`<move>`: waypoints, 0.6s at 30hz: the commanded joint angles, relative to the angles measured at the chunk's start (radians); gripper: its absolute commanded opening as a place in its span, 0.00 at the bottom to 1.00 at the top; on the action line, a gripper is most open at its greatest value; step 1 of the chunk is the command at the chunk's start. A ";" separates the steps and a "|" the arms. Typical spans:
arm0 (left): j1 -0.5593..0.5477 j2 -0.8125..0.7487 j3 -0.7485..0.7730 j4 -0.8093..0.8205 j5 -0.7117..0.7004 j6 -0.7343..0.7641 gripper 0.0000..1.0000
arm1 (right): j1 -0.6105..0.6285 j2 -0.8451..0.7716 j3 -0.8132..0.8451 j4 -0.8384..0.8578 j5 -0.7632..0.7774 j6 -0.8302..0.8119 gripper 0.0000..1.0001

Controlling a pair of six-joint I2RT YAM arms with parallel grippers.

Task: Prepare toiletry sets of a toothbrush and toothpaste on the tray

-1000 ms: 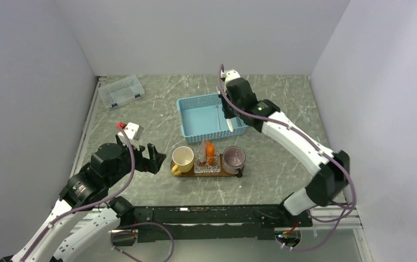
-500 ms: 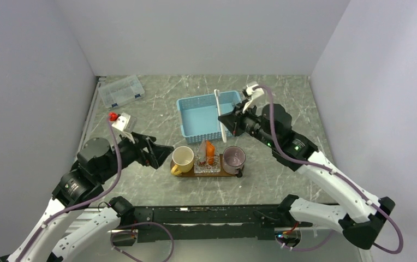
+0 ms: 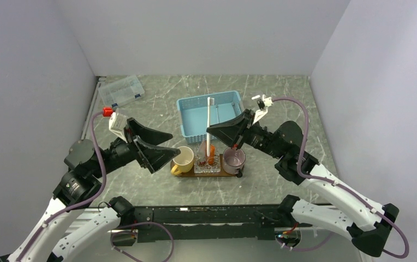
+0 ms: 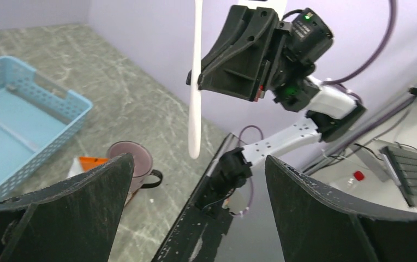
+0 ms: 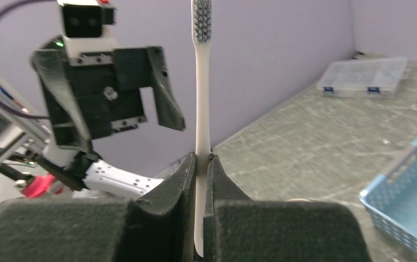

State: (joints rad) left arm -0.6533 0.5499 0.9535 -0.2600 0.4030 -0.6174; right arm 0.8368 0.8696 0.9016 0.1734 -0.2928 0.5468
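The right gripper (image 3: pixel 210 131) grips the toothbrush (image 3: pixel 209 115) upright near the middle of the grey marbled table (image 3: pixel 157 90). The left gripper (image 3: pixel 171 144) gapes empty. Pale lilac walls (image 3: pixel 195 33) surround it.

Left arm (image 3: pixel 59 216) and right arm (image 3: pixel 332 188): white link shells, black joint housings. Jaws: black, matte, broad and wedge-shaped. A purple cable (image 3: pixel 305 121) runs along each arm. The left wrist carries a white camera block (image 5: pixel 86 22) with a red cap. Green indicator light (image 4: pixel 306 17) on the right wrist housing.
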 commanded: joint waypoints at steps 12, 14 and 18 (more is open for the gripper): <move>0.000 0.008 -0.206 0.465 0.222 -0.249 0.92 | 0.114 0.082 -0.029 0.500 0.037 0.274 0.00; 0.000 0.015 -0.219 0.502 0.230 -0.272 0.90 | 0.130 0.113 -0.030 0.537 0.040 0.297 0.00; 0.000 0.023 -0.229 0.554 0.243 -0.295 0.87 | 0.156 0.159 -0.034 0.618 0.050 0.341 0.00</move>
State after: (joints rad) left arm -0.6533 0.5671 0.7235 0.1513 0.6067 -0.8600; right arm 0.9714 1.0054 0.8566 0.6315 -0.2661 0.8246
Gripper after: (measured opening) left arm 0.878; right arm 0.077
